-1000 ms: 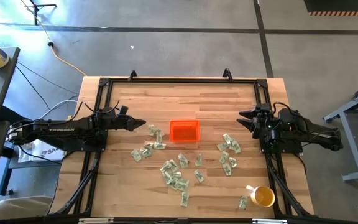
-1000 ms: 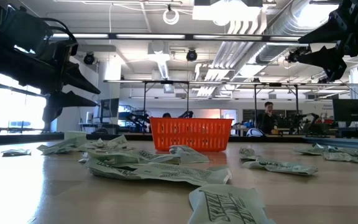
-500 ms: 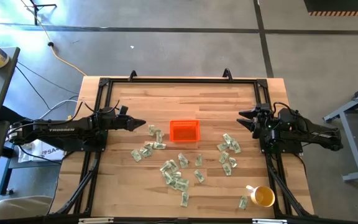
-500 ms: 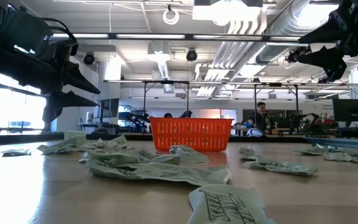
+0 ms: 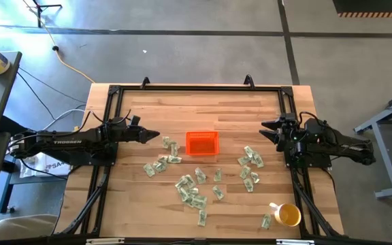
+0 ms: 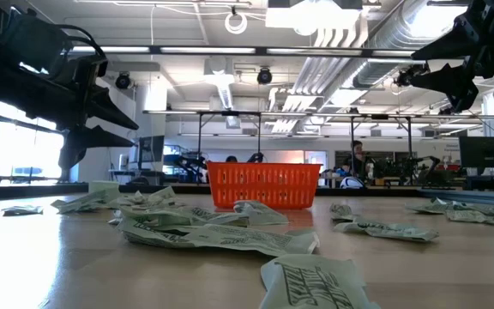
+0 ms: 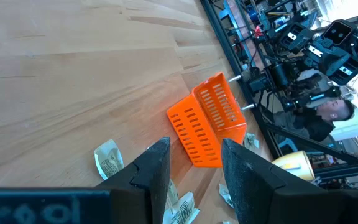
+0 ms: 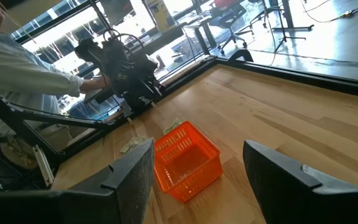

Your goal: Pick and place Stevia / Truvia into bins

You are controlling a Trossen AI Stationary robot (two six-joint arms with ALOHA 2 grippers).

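Note:
Many green and white Stevia / Truvia packets (image 5: 190,190) lie flat on the wooden table, in clusters near its middle, right (image 5: 250,163) and front. The orange bin (image 5: 202,143) stands on the table behind them, seen also in the low view (image 6: 263,185) and both wrist views (image 7: 207,124) (image 8: 186,160). My left gripper (image 5: 156,136) hovers open at the table's left, pointing toward the bin, with nothing between its fingers (image 7: 194,168). My right gripper (image 5: 264,129) hovers open at the right, pointing toward the bin (image 8: 197,174).
A yellow mug (image 5: 288,215) stands at the front right, with a packet (image 5: 266,221) beside it. A black frame (image 5: 196,88) runs along the table's far and side edges. A person sits beyond the table's left side (image 8: 17,68), and another person (image 7: 328,112) beyond the right arm.

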